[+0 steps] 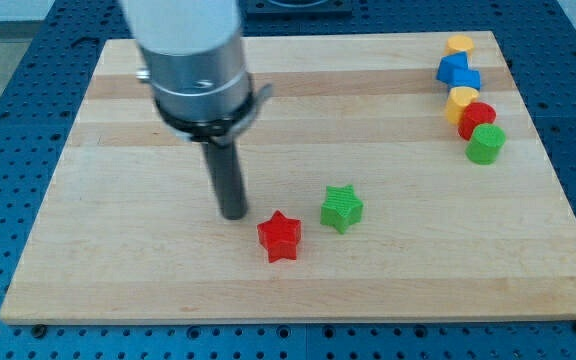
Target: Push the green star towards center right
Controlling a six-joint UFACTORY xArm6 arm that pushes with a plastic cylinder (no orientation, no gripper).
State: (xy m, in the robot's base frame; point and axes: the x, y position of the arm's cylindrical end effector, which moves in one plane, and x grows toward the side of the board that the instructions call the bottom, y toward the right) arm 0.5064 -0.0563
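On the surface [418, 250], my tip [233, 213] stands just left of the red star [280, 237], which lies just beside the green star [342, 208], below and to its left. Well apart, at the view's top right, six blocks run downward in a close chain (neighbours seem to touch): upper yellow block [459, 44], two blue blocks [458, 71], lower yellow block [461, 101], red block [477, 119], green block [486, 144].
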